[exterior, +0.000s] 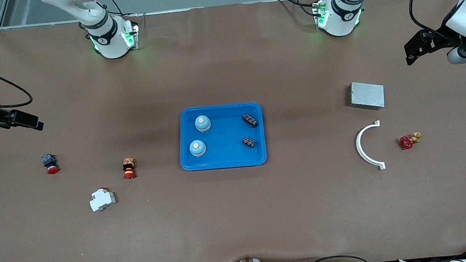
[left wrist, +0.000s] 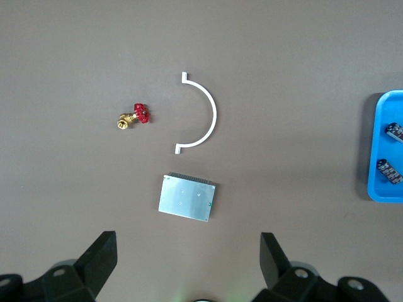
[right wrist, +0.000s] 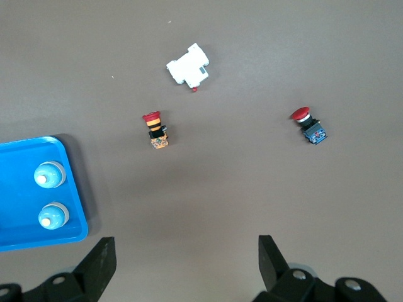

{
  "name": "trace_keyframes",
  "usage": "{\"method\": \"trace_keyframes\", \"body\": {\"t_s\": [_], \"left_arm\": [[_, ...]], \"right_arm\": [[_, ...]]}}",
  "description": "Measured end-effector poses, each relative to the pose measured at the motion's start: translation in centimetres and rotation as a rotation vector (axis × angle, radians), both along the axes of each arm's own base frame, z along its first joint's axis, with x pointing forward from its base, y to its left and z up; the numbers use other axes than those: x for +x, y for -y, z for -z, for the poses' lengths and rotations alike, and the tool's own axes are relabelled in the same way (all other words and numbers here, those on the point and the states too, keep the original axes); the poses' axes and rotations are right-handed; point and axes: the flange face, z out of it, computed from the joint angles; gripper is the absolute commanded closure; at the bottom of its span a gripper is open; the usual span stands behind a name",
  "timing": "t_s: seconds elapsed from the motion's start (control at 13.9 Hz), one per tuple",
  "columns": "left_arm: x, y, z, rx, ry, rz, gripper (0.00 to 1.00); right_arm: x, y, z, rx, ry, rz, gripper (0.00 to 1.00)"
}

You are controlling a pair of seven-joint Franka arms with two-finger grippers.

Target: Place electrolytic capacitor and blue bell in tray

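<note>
The blue tray (exterior: 224, 164) sits mid-table, and it's already loaded: two blue bells (exterior: 202, 123) toward the right arm's end, two dark capacitors (exterior: 250, 120) toward the left arm's end, each lying slantwise. By the look of it, the job is done. The left gripper (left wrist: 186, 251) hangs over bare table beside the metal box (left wrist: 186, 200), fingers spread wide and empty. The right gripper (right wrist: 186, 251) is also spread and empty, over its own end near the red push button (right wrist: 307, 124). Both arms wait, well apart from the tray; neither is clearly nearer.
</note>
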Motion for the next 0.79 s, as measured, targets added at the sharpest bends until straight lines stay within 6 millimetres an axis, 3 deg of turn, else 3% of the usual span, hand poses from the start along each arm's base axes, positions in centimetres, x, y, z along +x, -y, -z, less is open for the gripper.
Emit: {"method": "trace_keyframes", "body": {"t_s": [0.79], "left_arm": [[0.04, -0.01, -0.15, -0.011, 0.003, -0.002, 0.00]], "right_arm": [[0.03, -0.60, -0.01, 0.000, 0.001, -0.008, 0.00]]}}
